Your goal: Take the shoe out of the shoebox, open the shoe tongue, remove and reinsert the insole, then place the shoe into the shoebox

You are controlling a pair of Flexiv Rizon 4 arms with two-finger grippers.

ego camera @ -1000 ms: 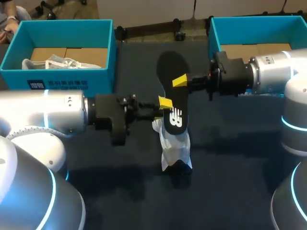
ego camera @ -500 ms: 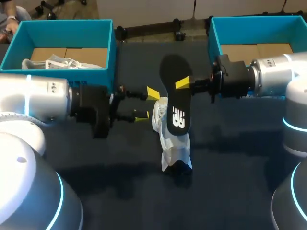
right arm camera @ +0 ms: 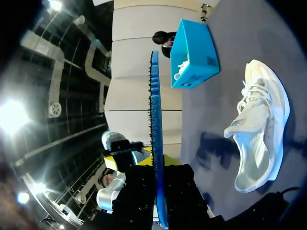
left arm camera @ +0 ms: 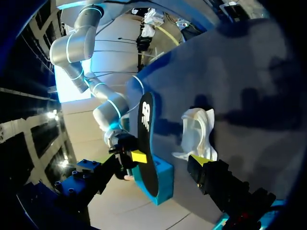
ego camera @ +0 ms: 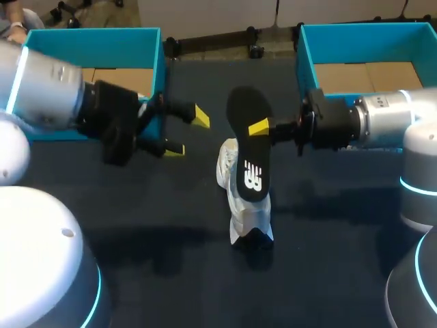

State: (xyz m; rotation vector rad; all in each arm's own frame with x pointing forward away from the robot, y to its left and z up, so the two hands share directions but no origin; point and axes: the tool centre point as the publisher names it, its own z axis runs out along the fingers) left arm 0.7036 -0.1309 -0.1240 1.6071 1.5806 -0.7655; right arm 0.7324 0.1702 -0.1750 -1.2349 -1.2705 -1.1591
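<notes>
Insole (ego camera: 249, 150): black, with white print on the face turned up; hangs over the middle of the counter (ego camera: 171, 273), long axis running from far edge toward near edge. Sits between the right jaws, which come in from the counter's right side and stay clenched on it, one yellow tip on the upper face about a third of the way down. Shows edge-on in the right wrist view (right arm camera: 156, 143), pinched from both faces.

Shoe (ego camera: 249, 215): white, rests on the counter just under the insole's near end, out of both jaws. Appears in the left wrist view (left arm camera: 199, 132) with a gap between it and the insole (left arm camera: 146, 139).

Left jaws: released, yellow tips spread wide, nothing between them. Hover near the front right corner of the left shoebox (ego camera: 89, 41), well apart from insole and shoe.

Left shoebox: blue, at the far left corner; holds a second white shoe (ego camera: 89, 89).

Right shoebox (ego camera: 362, 34): blue, at the far right corner, behind the right arm.
</notes>
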